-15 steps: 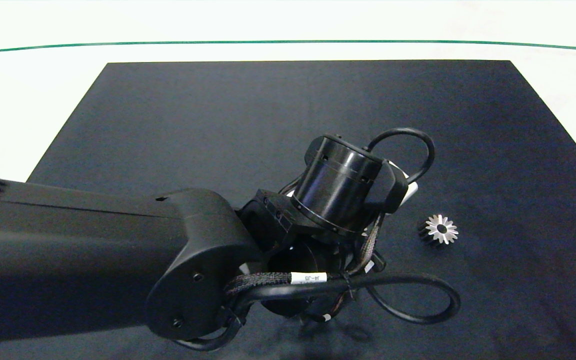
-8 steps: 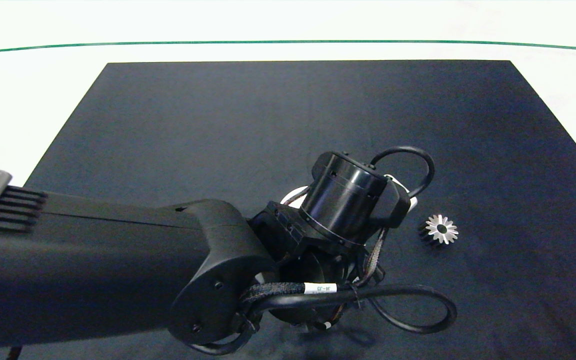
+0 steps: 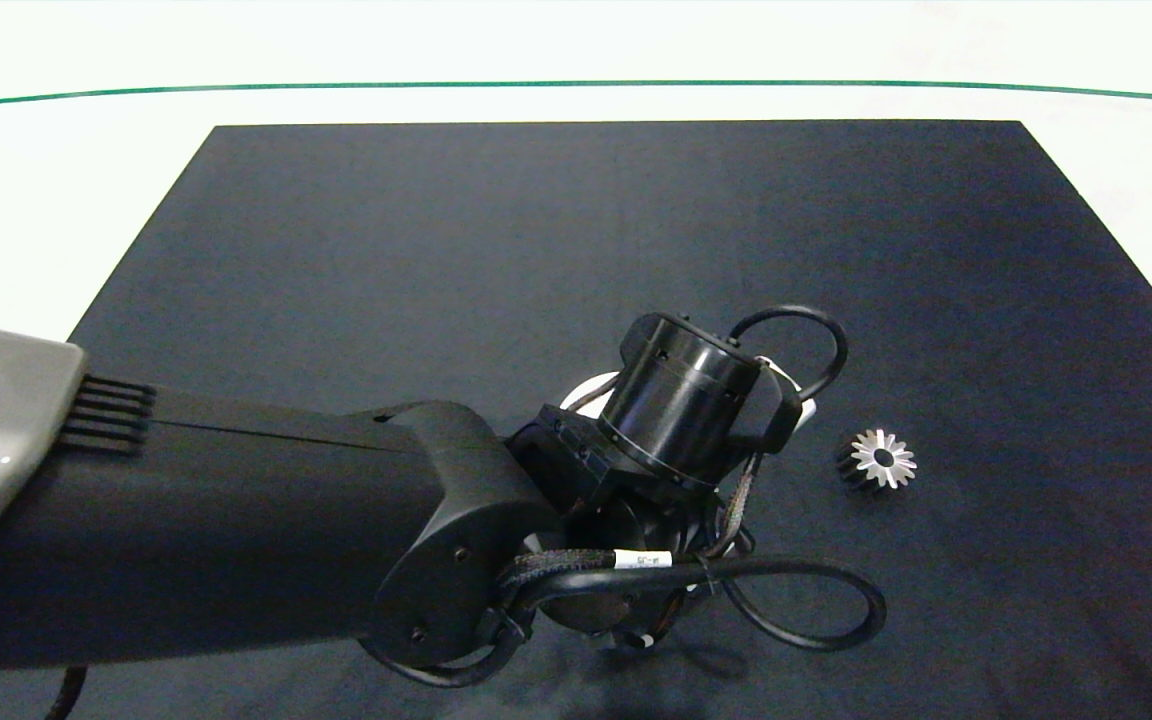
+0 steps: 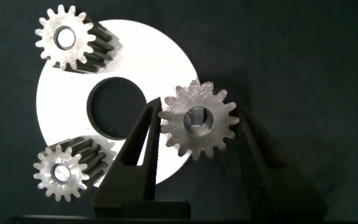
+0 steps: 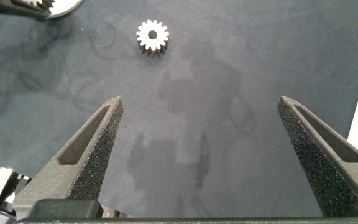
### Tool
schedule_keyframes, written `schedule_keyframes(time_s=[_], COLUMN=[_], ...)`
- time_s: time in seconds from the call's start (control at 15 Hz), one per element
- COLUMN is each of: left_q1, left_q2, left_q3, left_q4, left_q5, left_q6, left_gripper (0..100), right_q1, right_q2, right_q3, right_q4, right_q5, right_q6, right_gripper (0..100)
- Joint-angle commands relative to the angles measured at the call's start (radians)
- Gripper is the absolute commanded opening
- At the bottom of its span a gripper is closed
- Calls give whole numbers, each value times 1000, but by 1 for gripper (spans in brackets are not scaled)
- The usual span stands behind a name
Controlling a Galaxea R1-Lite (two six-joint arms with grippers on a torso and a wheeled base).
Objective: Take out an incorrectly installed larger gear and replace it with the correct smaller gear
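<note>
From above, my left arm [image 3: 236,540] reaches in over the dark mat [image 3: 576,230] and hides my left gripper. A bit of the white disc [image 3: 581,398] peeks out from under it. The larger gear [image 3: 879,461], the star-like one with long pointed teeth, lies alone on the mat, off the disc and near my wrist.

From my left wrist, my left gripper [image 4: 197,134] is pinching the smaller gear [image 4: 199,120] by its toothed rim, one finger on each side. The gear hangs over the edge of the white disc, by the round hole [image 4: 117,107] in the middle. Two lookalike gears [image 4: 67,38] [image 4: 62,173] already sit on the disc.

From my right wrist, my right gripper [image 5: 197,134] is spread wide over bare mat, far from the larger gear [image 5: 152,36].

I think the smaller gear is hard, a bit heavy for its size, and slippery, since it is shiny metal. Holding across the teeth feels best, so it cannot spin or slip.
</note>
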Motion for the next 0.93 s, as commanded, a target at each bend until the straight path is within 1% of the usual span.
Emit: schedule_keyframes(time_s=[0.07, 0.33, 0.93], left_q1=[12, 20, 35], left_q2=[-1, -11, -30], left_q3=[-1, 2, 44], left_q4=[0, 2, 0], left_q5=[3, 3, 3], left_q6=[6, 10, 15], left_gripper=[16, 16, 16], right_q1=[0, 0, 2], right_q2=[-2, -2, -5], right_q3=[3, 10, 14], right_q4=[2, 2, 2], right_q5=[-1, -1, 2], right_q6=[-1, -1, -2], right_gripper=[100, 100, 100])
